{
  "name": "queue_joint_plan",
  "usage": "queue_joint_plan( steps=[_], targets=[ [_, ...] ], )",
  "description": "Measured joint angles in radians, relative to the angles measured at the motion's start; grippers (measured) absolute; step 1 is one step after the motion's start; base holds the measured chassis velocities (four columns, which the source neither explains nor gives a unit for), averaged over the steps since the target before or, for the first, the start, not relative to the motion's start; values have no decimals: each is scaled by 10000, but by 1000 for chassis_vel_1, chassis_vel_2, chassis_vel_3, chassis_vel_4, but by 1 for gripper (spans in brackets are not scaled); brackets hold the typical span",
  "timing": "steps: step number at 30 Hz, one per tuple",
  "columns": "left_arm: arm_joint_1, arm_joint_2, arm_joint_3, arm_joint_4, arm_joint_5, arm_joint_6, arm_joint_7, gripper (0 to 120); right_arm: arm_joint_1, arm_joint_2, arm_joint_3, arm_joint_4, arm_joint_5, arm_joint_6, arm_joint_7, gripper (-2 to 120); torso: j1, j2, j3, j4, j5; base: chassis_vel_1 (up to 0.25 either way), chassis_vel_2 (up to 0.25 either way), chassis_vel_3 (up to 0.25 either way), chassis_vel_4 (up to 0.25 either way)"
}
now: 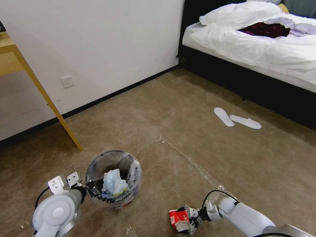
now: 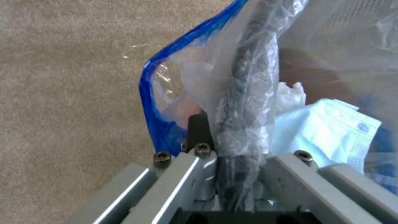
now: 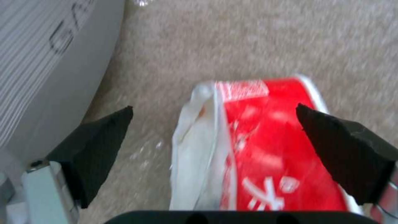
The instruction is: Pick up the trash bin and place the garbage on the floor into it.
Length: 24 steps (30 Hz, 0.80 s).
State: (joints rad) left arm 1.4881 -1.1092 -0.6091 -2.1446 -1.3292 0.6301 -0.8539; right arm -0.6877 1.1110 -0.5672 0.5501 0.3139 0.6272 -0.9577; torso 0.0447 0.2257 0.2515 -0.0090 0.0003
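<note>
Head view showed, at the far left, the leg of a wooden table (image 1: 49,98) against the wall, and below it the left gripper (image 1: 88,188) clamped on the near rim of the trash bin (image 1: 113,179), which sat on or just above the floor (image 1: 171,108); I could not tell which. In the left wrist view that rim (image 2: 244,102), wrapped in its clear bag, ran straight between the closed fingers, so the bin was firmly held. Inside it lay a pale blue face mask (image 2: 331,130) and a few white scraps, with plenty of room left. Moving right, a strip of shiny tape (image 1: 191,161) crossed the carpet, and beyond it the right gripper (image 1: 192,221) sat low by the crushed red-and-white paper bowl (image 1: 179,220). In the right wrist view the two black fingers (image 3: 97,149) stood spread wide, one on either side of the bowl (image 3: 265,149), not yet pinching it. The bowl's long axis pointed away from the wrist, so the fingers would close across its narrow width. The right arm was plainly the nearer one to this piece of garbage, and the bin lay well off to its left. Farther right, a pair of white slippers (image 1: 237,119) lay near the bed (image 1: 263,42).
</note>
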Motion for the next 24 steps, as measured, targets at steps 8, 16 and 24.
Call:
queue_joint_plan(
  steps=[8, 16, 24],
  targets=[
    [-37, 4, 58, 73, 73, -48, 46, 0, 13, -35, 43, -106, 68, -285, -57, 100, 0, 0, 0, 1, -1, 0, 0, 0, 0],
    [-93, 27, 99, 137, 79, -65, 58, 0, -27, 46, 37, -204, 194, -485, 114, 100, 1, 0, 0, 1, 0, 0, 0, 0, 0],
    [-111, 18, 150, 198, 109, -68, 84, 0, 72, 179, -12, -499, 227, -540, 257, 100, 0, 0, 0, 2, 0, 0, 0, 0, 0]
  ],
)
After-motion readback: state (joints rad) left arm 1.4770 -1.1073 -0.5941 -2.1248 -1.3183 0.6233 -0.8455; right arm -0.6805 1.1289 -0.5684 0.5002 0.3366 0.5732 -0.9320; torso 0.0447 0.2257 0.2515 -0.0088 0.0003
